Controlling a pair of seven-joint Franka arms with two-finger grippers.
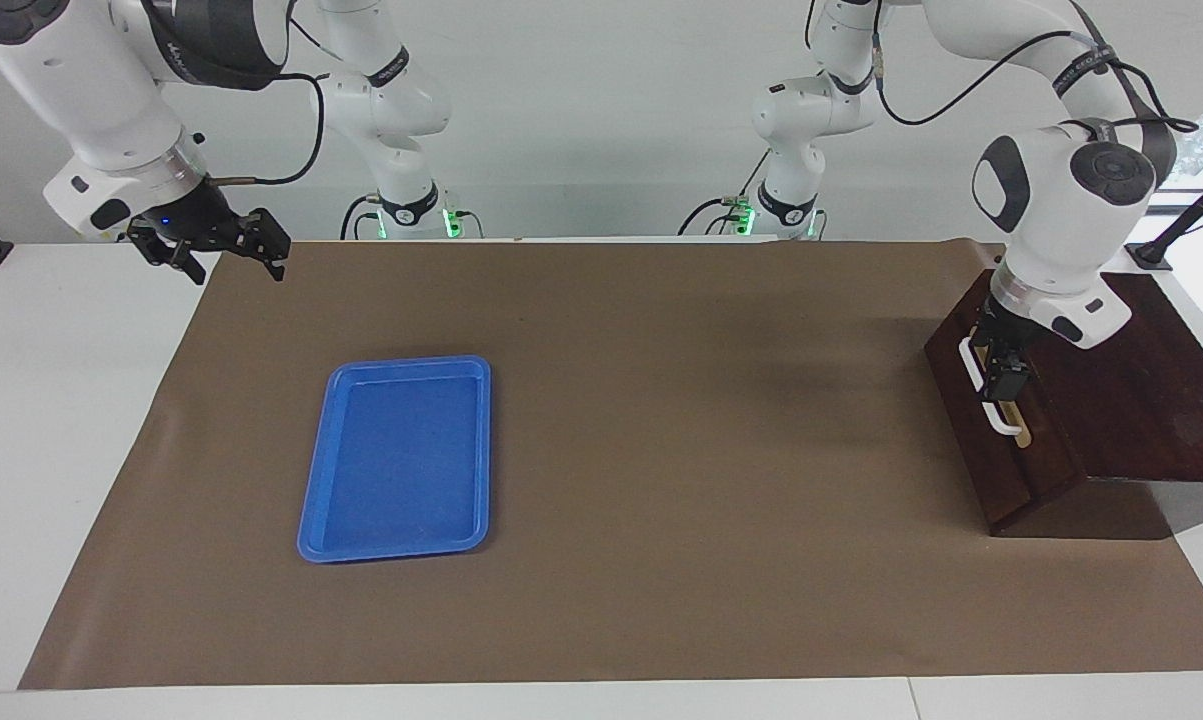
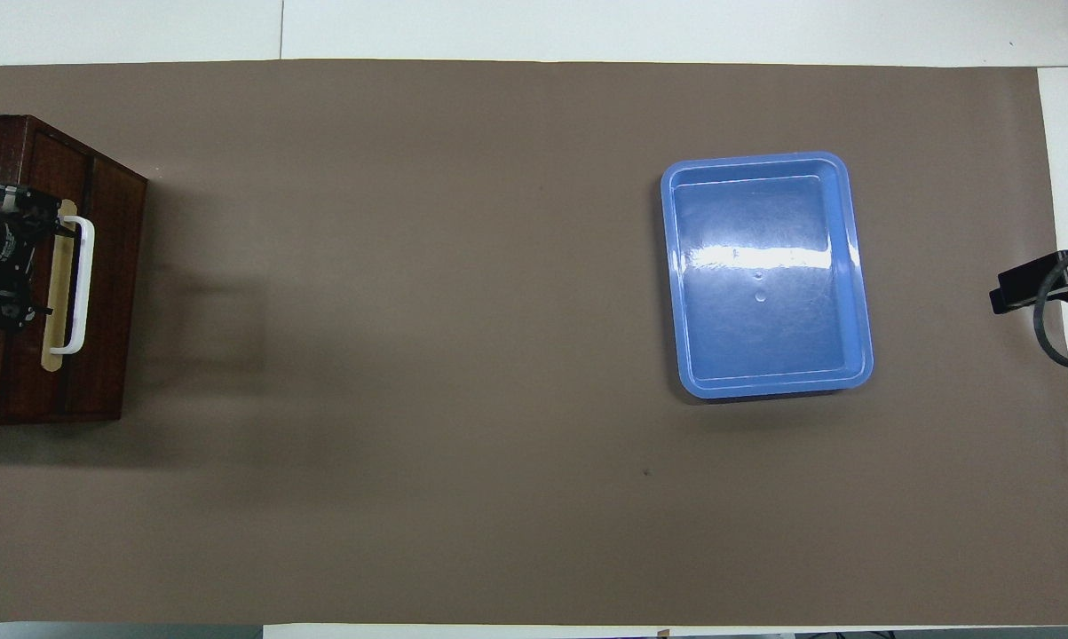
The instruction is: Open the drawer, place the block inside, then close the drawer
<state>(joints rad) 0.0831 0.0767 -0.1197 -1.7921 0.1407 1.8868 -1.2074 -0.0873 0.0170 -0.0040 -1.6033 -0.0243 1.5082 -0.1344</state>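
The drawer [image 1: 964,412] is pushed in flush with its dark wooden box [image 1: 1141,400] at the left arm's end of the table. Its white bar handle [image 1: 983,392] lies over a tan strip. It also shows in the overhead view [image 2: 107,266]. My left gripper [image 1: 1006,385] is down at the drawer front, between the handle and the tan strip, and also shows in the overhead view [image 2: 41,257]. My right gripper [image 1: 237,274] is open and empty, raised over the edge of the brown mat at the right arm's end, waiting. The yellow block is out of view.
A flat blue tray [image 1: 311,520] lies empty on the brown mat [image 1: 661,450] toward the right arm's end; it also shows in the overhead view [image 2: 862,355]. White table surface borders the mat.
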